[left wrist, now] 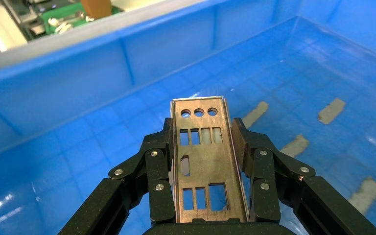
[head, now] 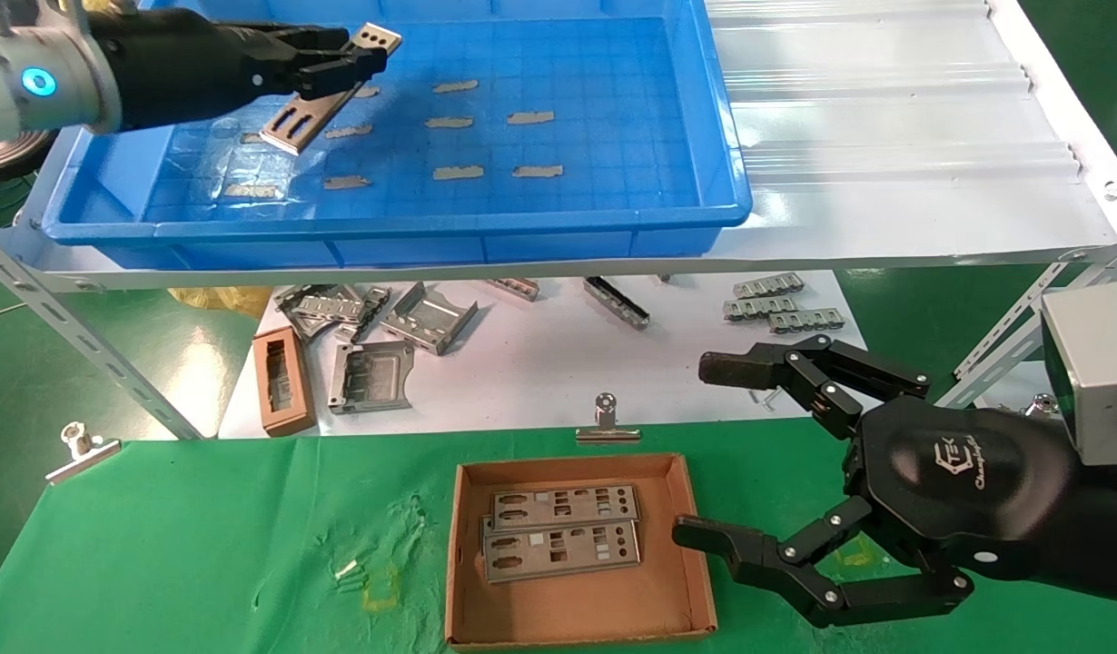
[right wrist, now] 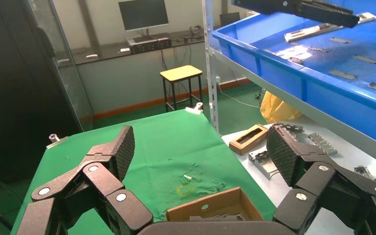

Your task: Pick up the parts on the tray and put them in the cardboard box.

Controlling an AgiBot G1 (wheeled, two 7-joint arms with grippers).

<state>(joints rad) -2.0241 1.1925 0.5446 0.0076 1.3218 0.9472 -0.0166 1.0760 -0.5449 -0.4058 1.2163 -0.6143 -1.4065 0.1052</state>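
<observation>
Holding the last visible part clenched above the tray, the left claw must still reach the cardboard box, where two parts lie; the right claw gapes empty.

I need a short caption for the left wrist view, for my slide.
Left hand grips a metal part above the blue tray.

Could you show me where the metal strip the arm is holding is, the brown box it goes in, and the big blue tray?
metal strip [left wrist: 201, 164]: left wrist view, middle of its punched face.
cardboard box [head: 677, 536]: head view, its right wall.
blue tray [head: 431, 227]: head view, its front rim.
</observation>
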